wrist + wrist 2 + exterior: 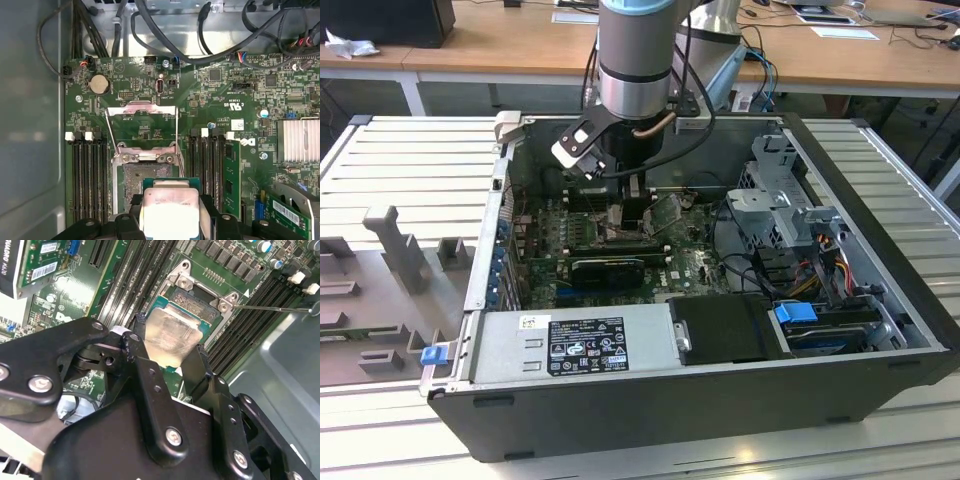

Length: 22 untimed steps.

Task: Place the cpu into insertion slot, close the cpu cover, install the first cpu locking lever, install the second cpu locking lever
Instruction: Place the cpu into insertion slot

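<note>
**Chip held over the open socket**

The gripper point(170, 349) has its two black fingers point(202, 367) closed against opposite edges of the cpu point(170, 335). The cpu is a flat square chip with a pale, shiny silver face on a green-edged base. It hangs over the near part of the insertion slot point(145, 176); whether it touches, I cannot tell. The cpu cover point(142, 106) stands swung open beyond the slot's far edge. Memory slots point(90, 175) run close along both sides and a thin wire lever point(270, 307) sticks out sideways, leaving little room inside the computer case point(650, 410).
</note>
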Available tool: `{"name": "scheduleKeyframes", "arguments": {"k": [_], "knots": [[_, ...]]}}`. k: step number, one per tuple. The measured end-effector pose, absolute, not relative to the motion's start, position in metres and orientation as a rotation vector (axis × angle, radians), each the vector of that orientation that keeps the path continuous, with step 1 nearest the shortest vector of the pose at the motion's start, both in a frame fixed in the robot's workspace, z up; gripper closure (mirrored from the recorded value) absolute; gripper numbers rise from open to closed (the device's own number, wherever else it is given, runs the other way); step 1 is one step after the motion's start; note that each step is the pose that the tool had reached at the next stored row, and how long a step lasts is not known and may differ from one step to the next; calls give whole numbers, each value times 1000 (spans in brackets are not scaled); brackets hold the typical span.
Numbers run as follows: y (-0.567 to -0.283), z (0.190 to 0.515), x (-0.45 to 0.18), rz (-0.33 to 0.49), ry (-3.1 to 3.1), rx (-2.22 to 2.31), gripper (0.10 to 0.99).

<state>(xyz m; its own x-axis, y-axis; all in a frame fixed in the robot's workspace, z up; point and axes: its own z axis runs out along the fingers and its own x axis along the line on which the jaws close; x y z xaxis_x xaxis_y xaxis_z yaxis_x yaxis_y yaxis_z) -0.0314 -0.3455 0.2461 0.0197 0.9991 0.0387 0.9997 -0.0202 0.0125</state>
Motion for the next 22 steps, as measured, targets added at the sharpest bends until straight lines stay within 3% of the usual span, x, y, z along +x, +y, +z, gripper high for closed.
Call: {"name": "scheduleKeyframes", "arguments": {"k": [22], "knots": [[-322,206,-32,-58,-2177,-2235,561]]}}
